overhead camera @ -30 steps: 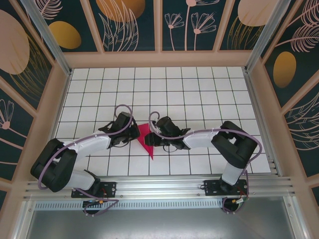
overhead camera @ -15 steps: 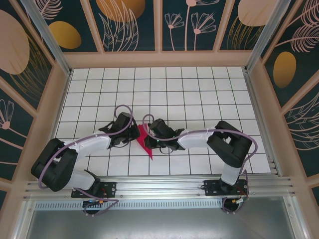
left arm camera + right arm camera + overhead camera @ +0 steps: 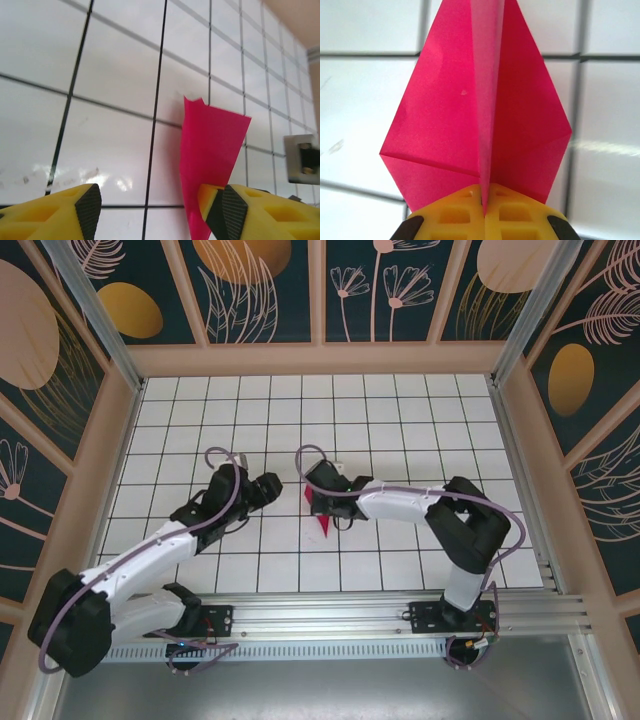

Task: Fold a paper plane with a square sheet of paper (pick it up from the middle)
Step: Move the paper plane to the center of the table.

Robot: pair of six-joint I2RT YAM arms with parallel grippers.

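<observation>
One white gridded table (image 3: 400, 420), floral walls (image 3: 420, 290) around — right gripper (image 3: 484, 200) pinches the paper plane (image 3: 445, 115), left gripper (image 3: 157, 210) gapes.

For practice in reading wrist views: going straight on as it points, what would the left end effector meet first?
Probably the table: tile lies between the open left end effector's fingers. The paper by one finger might be brushed; depth is unclear.

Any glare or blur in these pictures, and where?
Left wrist view: soft glare on the white tiled table, yellow fingers blurred. Right wrist view: creased magenta-pink paper sharp, a bright streak on the tile beside it. Top external view: evenly lit, no harsh shadows.
</observation>
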